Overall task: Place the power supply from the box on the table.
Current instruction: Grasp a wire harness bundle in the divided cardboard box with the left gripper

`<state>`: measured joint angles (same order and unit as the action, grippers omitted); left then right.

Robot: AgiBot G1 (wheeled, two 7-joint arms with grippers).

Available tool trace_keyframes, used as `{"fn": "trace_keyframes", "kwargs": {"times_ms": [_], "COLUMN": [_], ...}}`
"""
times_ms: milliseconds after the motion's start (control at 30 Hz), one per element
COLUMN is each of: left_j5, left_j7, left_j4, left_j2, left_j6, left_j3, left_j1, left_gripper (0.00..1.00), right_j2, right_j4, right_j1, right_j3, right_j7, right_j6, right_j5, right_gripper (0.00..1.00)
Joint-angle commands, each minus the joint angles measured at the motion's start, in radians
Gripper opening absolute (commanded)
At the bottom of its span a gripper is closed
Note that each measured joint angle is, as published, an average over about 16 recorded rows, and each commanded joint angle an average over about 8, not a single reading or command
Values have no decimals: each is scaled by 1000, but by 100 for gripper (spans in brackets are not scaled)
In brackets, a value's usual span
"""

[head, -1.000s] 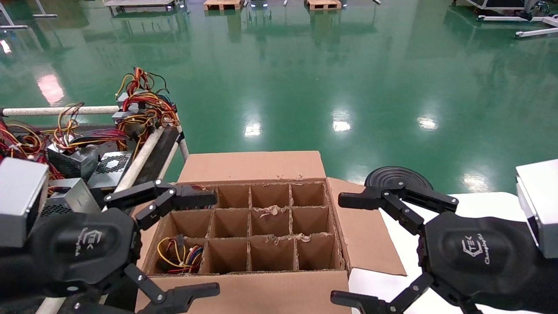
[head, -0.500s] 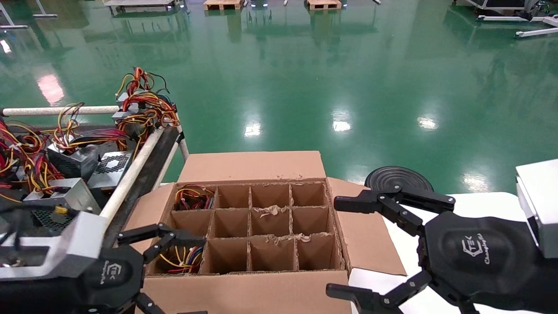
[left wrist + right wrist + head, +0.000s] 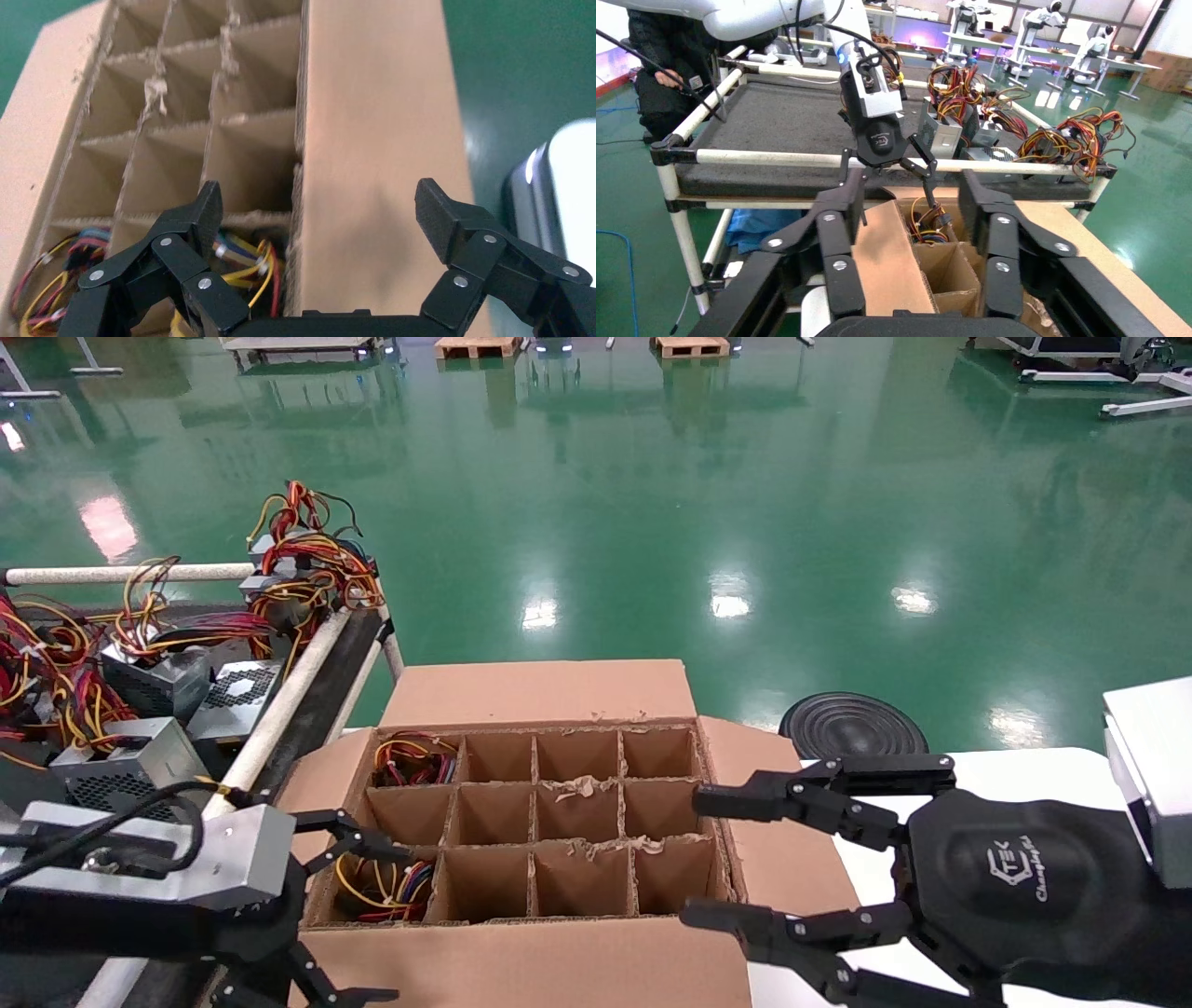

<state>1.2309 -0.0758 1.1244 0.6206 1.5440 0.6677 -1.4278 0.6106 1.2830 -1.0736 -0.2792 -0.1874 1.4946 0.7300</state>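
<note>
Left tool [image 3: 349,915] spread wide, empty, straddling the corrugated carton [image 3: 521,952] near-left wall above the power supply [image 3: 384,882], looped yellow wires in that corner cell. Right tool [image 3: 698,859] partly closed, empty, at carton's right edge.

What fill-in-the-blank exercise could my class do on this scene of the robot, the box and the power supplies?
1. The power supply lies in the box's near-____ corner cell.
2. The left gripper, poised at that cell, has its fingers ____.
3. The divider grid has ____ cells in all.
4. The right gripper hovers above the box's ____ wall.

Missing words: left; open; twelve; right
</note>
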Motion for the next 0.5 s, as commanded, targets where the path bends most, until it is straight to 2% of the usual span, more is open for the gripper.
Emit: {"fn": "trace_keyframes", "kwargs": {"times_ms": [33, 500], "left_j5": [31, 103], "left_j7": [7, 52], "left_j4": [-8, -71], "left_j2": [8, 42], "left_j6": [7, 27], "left_j3": [30, 159], "left_j1": [-39, -174], "left_gripper": [100, 100], "right_j2": [0, 0], "right_j4": [0, 0], "right_j1": [0, 0], "right_j3": [0, 0], "right_j7": [0, 0], "right_j6": [0, 0], "right_j5": [0, 0], "right_gripper": [0, 0]}}
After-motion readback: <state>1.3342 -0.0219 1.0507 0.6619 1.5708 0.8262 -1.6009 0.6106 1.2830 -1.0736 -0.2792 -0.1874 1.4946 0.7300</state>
